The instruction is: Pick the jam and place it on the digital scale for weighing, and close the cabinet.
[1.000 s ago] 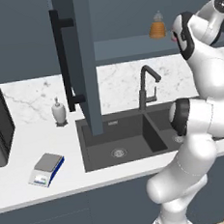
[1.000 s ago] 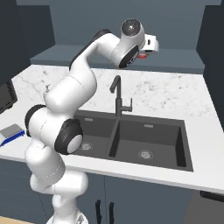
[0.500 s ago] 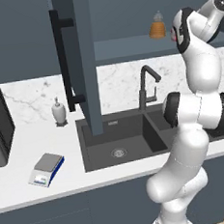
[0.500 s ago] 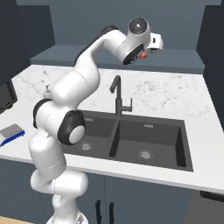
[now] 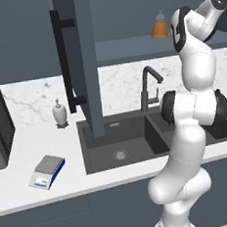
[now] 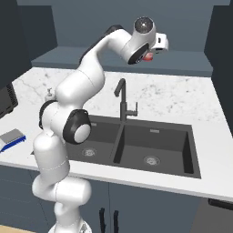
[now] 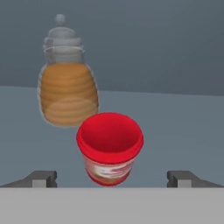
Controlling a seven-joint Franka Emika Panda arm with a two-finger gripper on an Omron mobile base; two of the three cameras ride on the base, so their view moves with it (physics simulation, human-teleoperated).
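While end effector (image 7: 112, 177) gapes, jam (image 7: 110, 147) centred between fingertips

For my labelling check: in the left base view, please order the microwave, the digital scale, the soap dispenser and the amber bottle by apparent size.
1. microwave, largest, though cut by the frame edge.
2. digital scale.
3. soap dispenser and amber bottle: they look alike, and distances differ, so unranked.

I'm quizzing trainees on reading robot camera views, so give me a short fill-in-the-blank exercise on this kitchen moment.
1. The jam has a bright ____ lid.
2. In the hand view, the end effector is ____, its fingertips on either side of the jam.
3. The digital scale sits on the counter with ____ on it.
4. The cabinet door above the sink stands ____.

Missing words: red; open; nothing; open
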